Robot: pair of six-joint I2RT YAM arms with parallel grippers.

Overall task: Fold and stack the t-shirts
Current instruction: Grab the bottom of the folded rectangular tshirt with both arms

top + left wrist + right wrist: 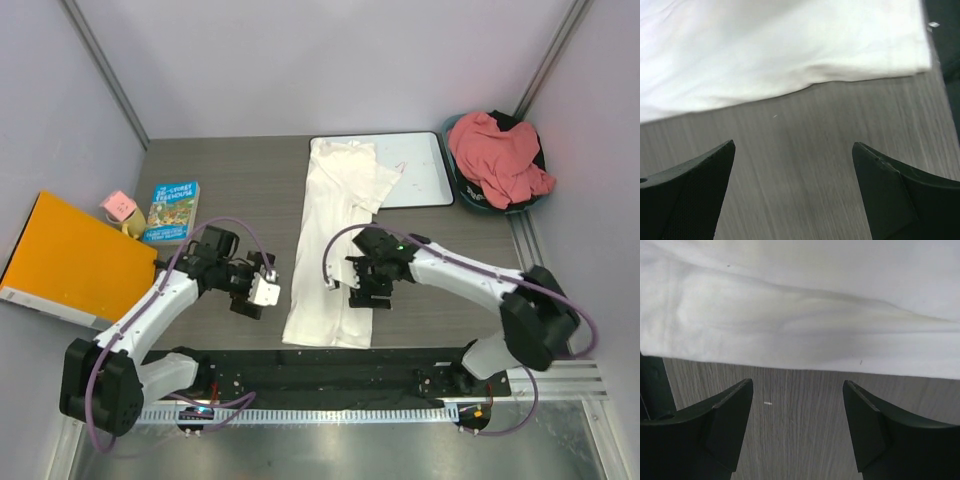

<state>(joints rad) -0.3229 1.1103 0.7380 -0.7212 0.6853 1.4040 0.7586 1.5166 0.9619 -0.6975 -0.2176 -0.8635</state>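
The white t-shirt (335, 250) lies on the table as a long narrow strip running from the whiteboard (415, 175) towards the near edge. Its top end overlaps the whiteboard's left side. The salmon pink-red t-shirt (500, 158) is bunched in a basket at the far right. My left gripper (252, 298) is open just left of the strip's lower part; over bare wood in its wrist view (794, 145), it faces the white cloth (780, 45). My right gripper (363, 292) is open at the strip's right edge, empty (798, 382), the cloth edge (800, 325) just beyond its tips.
A teal basket (468, 195) holds the pink-red shirt at the back right. An orange folder (70, 262), a book (172, 212) and a small pink box (118, 205) sit on the left. The black arm-base rail (320, 372) runs along the near edge.
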